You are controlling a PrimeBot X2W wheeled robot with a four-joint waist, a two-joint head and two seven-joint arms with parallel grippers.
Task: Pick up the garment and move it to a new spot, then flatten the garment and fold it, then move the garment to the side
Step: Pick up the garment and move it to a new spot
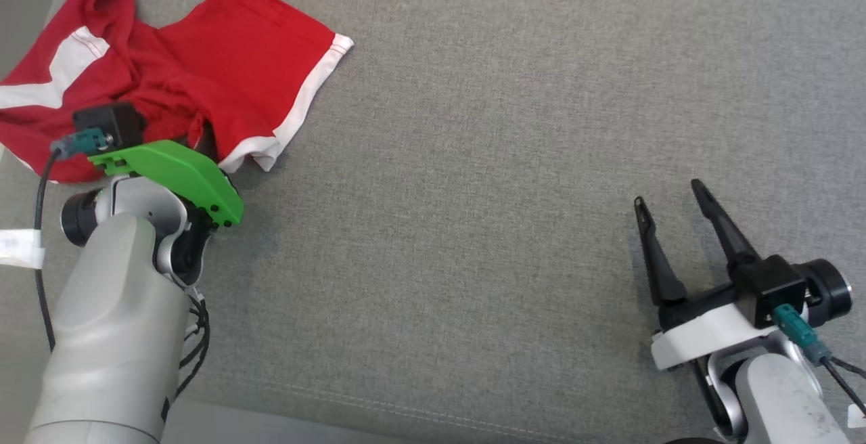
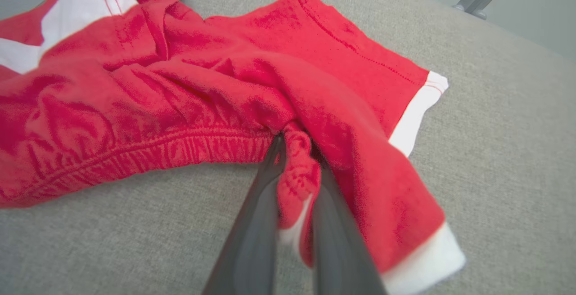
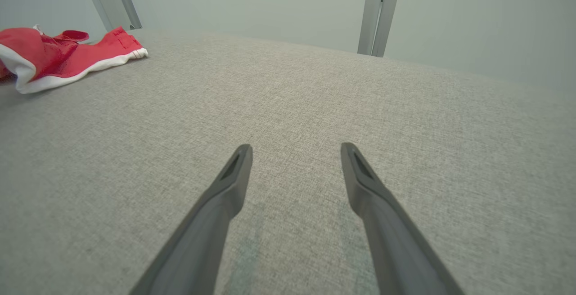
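Garment (image 1: 237, 58), red with white trim, worktop (image 1: 473, 160) ten o'clock, fold clamped in left hand (image 2: 294, 151); right hand (image 1: 668, 193), four o'clock, fingers apart.

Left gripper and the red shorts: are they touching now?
Touching. The left wrist view shows it: the left gripper has its two fingers closed on a bunched fold of the red shorts, near the waistband.

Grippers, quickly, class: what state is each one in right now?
Left gripper: shut on a bunched fold of the red garment.
Right gripper: open, holding nothing.
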